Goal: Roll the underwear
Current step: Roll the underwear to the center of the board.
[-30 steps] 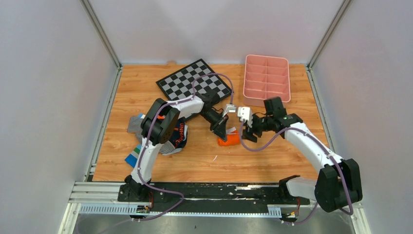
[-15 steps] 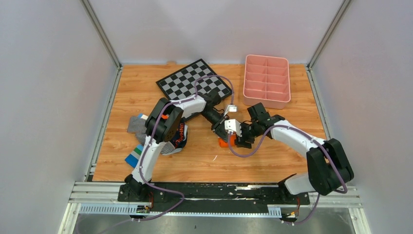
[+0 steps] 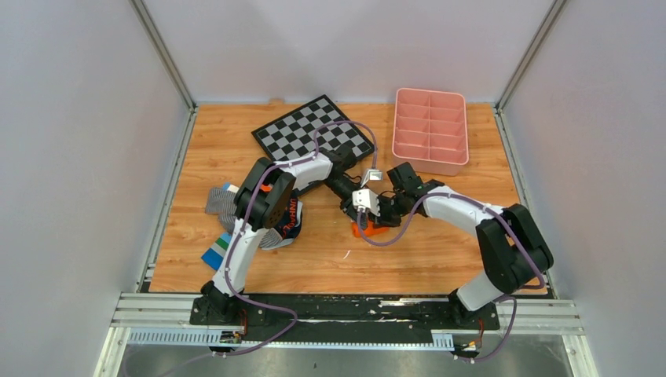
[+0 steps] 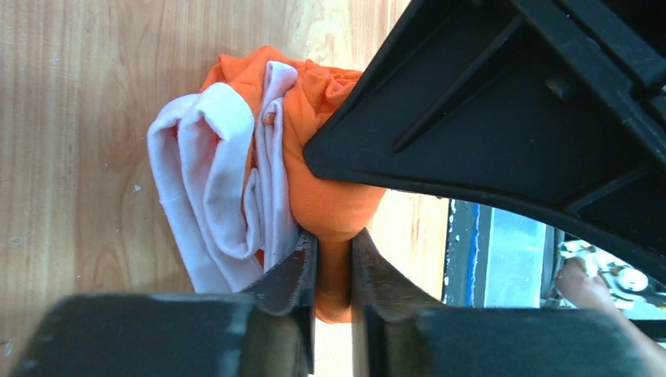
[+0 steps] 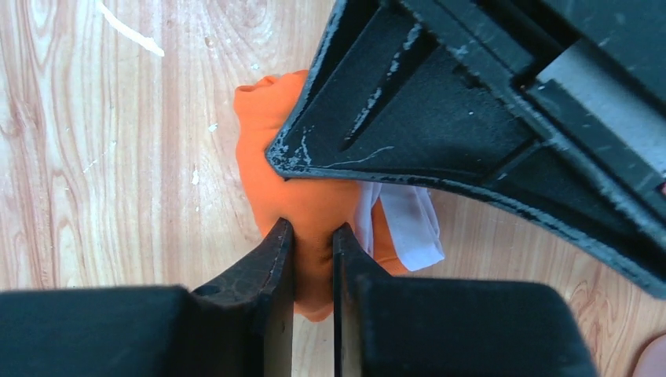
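The underwear [image 3: 371, 230] is a bunched orange bundle with white trim on the wooden table, mid-table. In the left wrist view its orange fold [image 4: 334, 200] runs between my left gripper [image 4: 334, 245], whose jaws are shut on it; the white trim [image 4: 212, 181] lies to the left. My right gripper [image 5: 312, 236] is shut on another orange fold of the underwear [image 5: 271, 161] from the opposite side. From above, the left gripper [image 3: 355, 214] and right gripper [image 3: 377, 217] meet nose to nose over the bundle and hide most of it.
A checkerboard [image 3: 312, 132] lies at the back, with a pink divided tray [image 3: 430, 129] to its right. Under the left arm is a pile with a navy pair [image 3: 289, 220], a striped garment [image 3: 220, 203] and a blue item [image 3: 212, 257].
The right arm came down onto the bundle, and its jaws closed on the orange fabric. The left gripper stayed on the bundle, its jaws slightly wider.
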{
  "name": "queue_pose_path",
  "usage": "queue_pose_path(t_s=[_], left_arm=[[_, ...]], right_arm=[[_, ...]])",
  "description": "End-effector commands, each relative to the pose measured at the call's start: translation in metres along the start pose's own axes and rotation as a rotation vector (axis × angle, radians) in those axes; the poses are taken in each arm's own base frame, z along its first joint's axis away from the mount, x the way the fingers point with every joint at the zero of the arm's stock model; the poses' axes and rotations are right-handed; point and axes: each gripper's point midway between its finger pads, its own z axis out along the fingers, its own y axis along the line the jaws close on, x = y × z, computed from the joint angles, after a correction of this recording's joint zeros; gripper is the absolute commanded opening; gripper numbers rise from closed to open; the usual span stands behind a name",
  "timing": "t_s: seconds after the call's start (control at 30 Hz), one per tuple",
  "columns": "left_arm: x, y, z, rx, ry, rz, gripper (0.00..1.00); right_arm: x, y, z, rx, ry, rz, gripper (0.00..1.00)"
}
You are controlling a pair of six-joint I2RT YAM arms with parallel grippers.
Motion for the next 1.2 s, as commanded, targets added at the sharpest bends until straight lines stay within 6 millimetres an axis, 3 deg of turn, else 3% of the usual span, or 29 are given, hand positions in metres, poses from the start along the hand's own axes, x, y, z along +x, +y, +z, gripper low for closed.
queue_pose_path(t_s=[0.0,0.03,0.1,0.17,0.27,0.33,0.57,0.73,0.8,0.87,1.0,1.17], left_arm=[[0.043,0.038,0.004,-0.182,0.17,0.001,0.27],[0.038,0.036,-0.003,-0.208,0.163,0.03,0.38],[0.021,0.032,-0.023,-0.282,0.094,0.101,0.47],[-0.004,0.032,-0.052,-0.407,-0.017,0.159,0.5],[-0.045,0.024,-0.114,-0.591,-0.19,0.208,0.51],[-0.062,0.013,-0.154,-0.713,-0.278,0.244,0.52],[-0.088,-0.057,-0.243,-1.038,-0.458,0.502,0.54],[-0.095,-0.09,-0.301,-1.282,-0.365,0.667,0.55],[-0.097,-0.102,-0.298,-1.245,-0.342,0.731,0.54],[-0.096,-0.116,-0.278,-1.117,-0.327,0.783,0.53],[-0.074,-0.135,-0.218,-0.872,-0.232,0.869,0.52],[-0.016,-0.117,-0.125,-0.706,0.045,0.946,0.51]], right_arm=[[0.01,0.02,0.019,-0.129,0.033,0.064,0.03],[0.011,0.025,0.019,-0.161,0.038,0.078,0.0],[0.012,0.034,0.02,-0.217,0.042,0.117,0.0],[0.013,0.042,0.021,-0.273,0.047,0.164,0.0],[0.014,0.046,0.023,-0.319,0.061,0.22,0.0],[0.016,0.047,0.024,-0.343,0.076,0.266,0.0],[0.031,0.035,0.037,-0.391,0.148,0.51,0.0],[0.041,0.018,0.042,-0.419,0.164,0.675,0.0],[0.047,0.013,0.043,-0.428,0.174,0.73,0.0],[0.051,0.011,0.045,-0.454,0.185,0.781,0.0],[0.057,0.007,0.048,-0.481,0.19,0.849,0.0],[0.057,0.005,0.049,-0.485,0.193,0.865,0.0]])
